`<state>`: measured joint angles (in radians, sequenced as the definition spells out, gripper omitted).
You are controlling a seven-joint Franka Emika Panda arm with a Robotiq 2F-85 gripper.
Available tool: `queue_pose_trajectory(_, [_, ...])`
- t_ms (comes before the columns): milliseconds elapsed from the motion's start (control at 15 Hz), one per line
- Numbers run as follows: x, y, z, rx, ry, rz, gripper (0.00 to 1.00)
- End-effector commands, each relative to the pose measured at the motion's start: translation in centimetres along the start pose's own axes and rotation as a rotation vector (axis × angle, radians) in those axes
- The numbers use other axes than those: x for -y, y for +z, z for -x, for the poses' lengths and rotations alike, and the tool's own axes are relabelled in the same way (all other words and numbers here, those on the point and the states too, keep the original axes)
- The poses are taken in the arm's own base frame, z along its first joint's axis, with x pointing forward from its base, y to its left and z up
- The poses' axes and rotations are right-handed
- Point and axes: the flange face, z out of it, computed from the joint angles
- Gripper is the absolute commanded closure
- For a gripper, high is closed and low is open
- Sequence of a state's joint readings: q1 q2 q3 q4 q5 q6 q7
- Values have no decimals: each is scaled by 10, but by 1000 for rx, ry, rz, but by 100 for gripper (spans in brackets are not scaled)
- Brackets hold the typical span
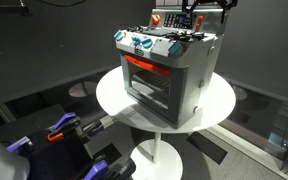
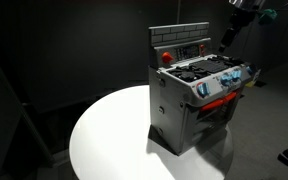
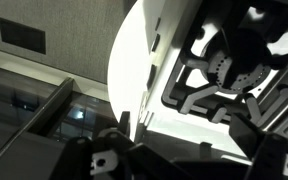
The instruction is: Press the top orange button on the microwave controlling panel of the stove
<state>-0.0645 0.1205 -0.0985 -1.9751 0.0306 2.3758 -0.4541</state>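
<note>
One button (image 2: 166,57): probably small, stiff, on the microwave controlling panel (image 1: 156,22) atop the stove (image 2: 189,105).
Contact: fingertip push, no grasp.
Gripper (image 2: 232,30): near stove's back, closure unclear.

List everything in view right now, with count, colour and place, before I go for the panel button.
table: one, white, round, middle of the scene.
stove: one, grey with an orange-trimmed oven window, standing on the table.
knobs: a row, white and blue, along the stove's front top edge; count too small to tell.
burners: black, on the stove top; count unclear.
microwave controlling panel: one, dark with an orange-red spot beside it, upright at the stove's back.
unidentified object: blue-purple and orange, low in the foreground, off the table.
end effector: one, dark, above the stove's rear near the panel; I can't tell whether it is open or closed.
</note>
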Motion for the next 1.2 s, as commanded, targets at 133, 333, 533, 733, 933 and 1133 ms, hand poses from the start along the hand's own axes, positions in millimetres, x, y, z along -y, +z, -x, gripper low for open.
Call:
queue_pose_trajectory(133, [0,-1,0,1,0,0,0])
queue_pose_trajectory(333, [-1,0,-3,-5,-7,-18,0])
queue_pose_trajectory(533, [-1,1,-8,-7,-18,-13,0])
queue_pose_trajectory(733, [2,-2,-14,-18,-27,-12,0])
queue_pose_trajectory(933, [2,-7,-19,-31,-31,-9,0])
queue_pose_trajectory(1133, [0,-8,-24,-38,-28,-5,0])
